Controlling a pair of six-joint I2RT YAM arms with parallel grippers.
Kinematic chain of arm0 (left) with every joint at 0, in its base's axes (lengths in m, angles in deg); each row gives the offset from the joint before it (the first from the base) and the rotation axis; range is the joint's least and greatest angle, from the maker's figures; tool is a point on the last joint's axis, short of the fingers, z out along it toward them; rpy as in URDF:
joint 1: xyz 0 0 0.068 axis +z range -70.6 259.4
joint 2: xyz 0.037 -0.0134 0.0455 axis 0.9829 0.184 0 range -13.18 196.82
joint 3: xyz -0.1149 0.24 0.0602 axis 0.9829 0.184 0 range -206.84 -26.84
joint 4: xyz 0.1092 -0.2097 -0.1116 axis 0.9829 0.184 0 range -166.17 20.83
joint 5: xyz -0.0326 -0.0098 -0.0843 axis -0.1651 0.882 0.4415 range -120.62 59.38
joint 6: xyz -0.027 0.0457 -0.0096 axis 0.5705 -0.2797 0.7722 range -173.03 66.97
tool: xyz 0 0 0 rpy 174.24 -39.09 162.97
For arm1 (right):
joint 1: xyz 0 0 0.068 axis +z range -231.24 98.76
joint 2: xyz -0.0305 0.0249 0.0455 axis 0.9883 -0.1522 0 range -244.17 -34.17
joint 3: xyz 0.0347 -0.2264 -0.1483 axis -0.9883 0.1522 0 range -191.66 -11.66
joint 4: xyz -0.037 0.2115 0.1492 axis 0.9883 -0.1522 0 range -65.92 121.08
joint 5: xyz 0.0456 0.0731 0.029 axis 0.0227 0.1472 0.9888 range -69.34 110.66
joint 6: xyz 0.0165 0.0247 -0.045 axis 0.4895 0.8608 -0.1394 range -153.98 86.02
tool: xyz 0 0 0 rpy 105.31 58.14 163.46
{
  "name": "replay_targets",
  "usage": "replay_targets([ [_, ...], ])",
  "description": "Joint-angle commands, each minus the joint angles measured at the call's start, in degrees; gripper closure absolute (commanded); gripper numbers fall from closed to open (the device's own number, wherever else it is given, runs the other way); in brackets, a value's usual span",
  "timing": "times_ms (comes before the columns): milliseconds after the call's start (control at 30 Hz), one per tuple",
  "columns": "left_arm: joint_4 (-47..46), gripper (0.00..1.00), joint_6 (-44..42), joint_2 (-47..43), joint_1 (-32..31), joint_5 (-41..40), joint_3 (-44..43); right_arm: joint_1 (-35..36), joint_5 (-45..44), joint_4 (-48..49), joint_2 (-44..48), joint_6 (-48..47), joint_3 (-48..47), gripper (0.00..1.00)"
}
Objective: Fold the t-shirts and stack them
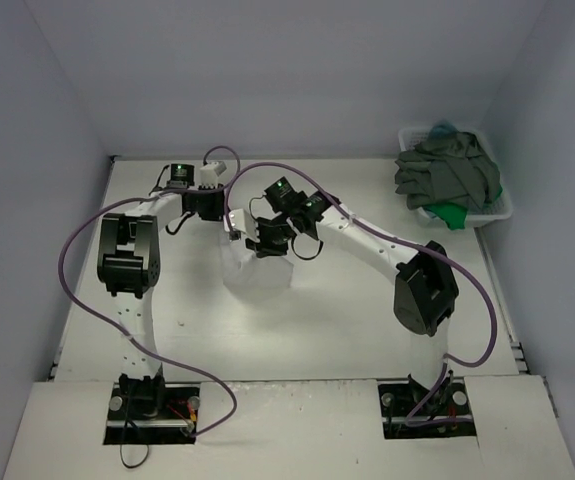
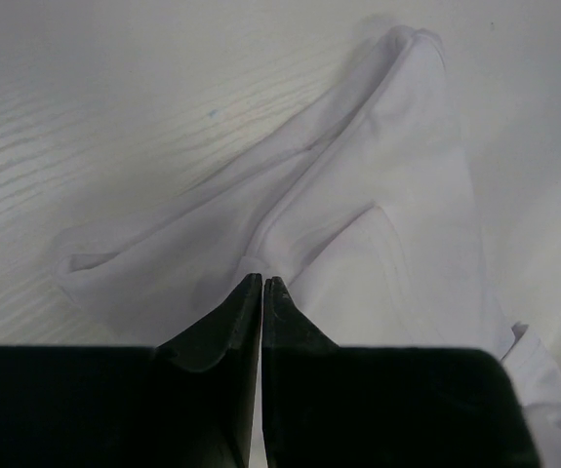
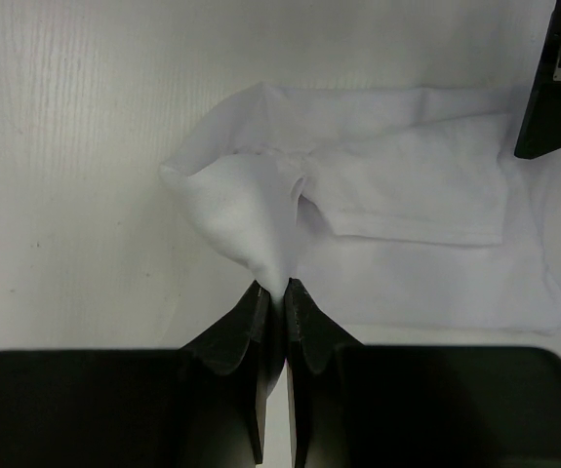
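A white t-shirt (image 1: 257, 272) lies crumpled in the middle of the table, hard to tell from the white top. My left gripper (image 1: 231, 226) is at its far left part; in the left wrist view the gripper (image 2: 262, 281) is shut on a thin fold of the white t-shirt (image 2: 378, 224), with creases running out from the tips. My right gripper (image 1: 267, 242) is shut on a lifted peak of the same shirt (image 3: 260, 219), as the right wrist view (image 3: 275, 288) shows. A dark grey t-shirt (image 1: 447, 170), a green one (image 1: 452, 213) and a teal one (image 1: 442, 128) sit piled at the far right.
The pile sits in a white plastic basket (image 1: 502, 208) at the table's far right corner, with the grey shirt spilling over its rim. Grey walls close the table in on three sides. Purple cables loop from both arms. The left gripper's black body (image 3: 553, 88) shows at the right wrist view's top right.
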Motion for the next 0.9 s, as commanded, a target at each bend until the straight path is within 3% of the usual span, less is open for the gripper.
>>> replay_targets([
  [0,1.2,1.00,0.8,-1.7,-0.4,2.1,-3.7,-0.7,1.7,1.3,3.5,0.5,-0.5,1.00],
  [867,21.4,1.00,-5.2,4.7,-7.0,-1.2,-10.1,-2.8,2.7,1.6,0.9,2.5,-5.5,1.00],
])
